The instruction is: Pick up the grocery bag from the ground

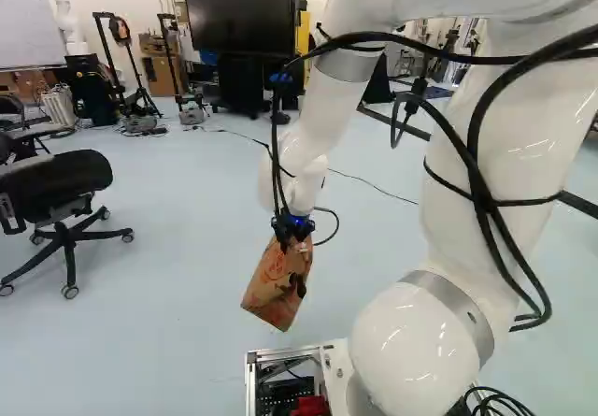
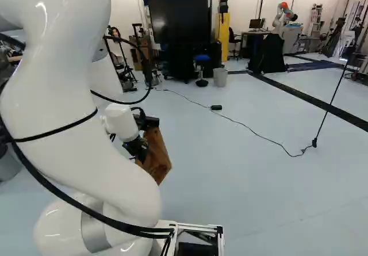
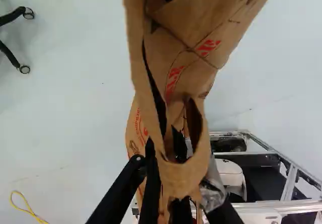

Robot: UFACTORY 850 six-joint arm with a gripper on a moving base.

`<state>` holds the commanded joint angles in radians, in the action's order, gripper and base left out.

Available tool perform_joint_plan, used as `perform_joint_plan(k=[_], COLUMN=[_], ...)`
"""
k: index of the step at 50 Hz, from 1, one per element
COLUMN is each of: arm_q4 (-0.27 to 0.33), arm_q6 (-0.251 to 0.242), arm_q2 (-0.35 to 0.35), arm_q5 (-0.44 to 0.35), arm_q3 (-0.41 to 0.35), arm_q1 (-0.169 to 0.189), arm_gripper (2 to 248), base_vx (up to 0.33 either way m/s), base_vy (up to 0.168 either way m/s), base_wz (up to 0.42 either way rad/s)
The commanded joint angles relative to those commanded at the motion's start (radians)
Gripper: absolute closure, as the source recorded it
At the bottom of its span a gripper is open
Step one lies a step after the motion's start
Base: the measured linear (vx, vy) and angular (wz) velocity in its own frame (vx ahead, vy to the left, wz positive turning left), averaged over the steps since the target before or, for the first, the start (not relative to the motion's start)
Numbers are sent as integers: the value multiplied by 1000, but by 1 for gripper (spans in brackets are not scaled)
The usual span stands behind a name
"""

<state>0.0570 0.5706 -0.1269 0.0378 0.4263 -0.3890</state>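
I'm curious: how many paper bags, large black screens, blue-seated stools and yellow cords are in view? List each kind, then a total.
Paper bags: 1
Large black screens: 1
Blue-seated stools: 1
Yellow cords: 1
Total: 4

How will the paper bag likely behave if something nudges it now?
Probably floppy: the bag looks thin and creased. It may swing or twist, since the end effector grips only one end. It might tear too, being paper bunched into folds.
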Motion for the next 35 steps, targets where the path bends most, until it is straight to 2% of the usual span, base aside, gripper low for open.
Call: perform_joint_plan(k=[18, 35], arm_q4=[-8, -18], arm_q6=[-80, -177], arm_q2=[57, 126], arm_q5=[-128, -282], arm_q3=[-48, -105], arm_q1=[55, 120], arm_gripper=[228, 228], base_vx=[0, 0], base_vy=[0, 0], base_wz=[0, 0])
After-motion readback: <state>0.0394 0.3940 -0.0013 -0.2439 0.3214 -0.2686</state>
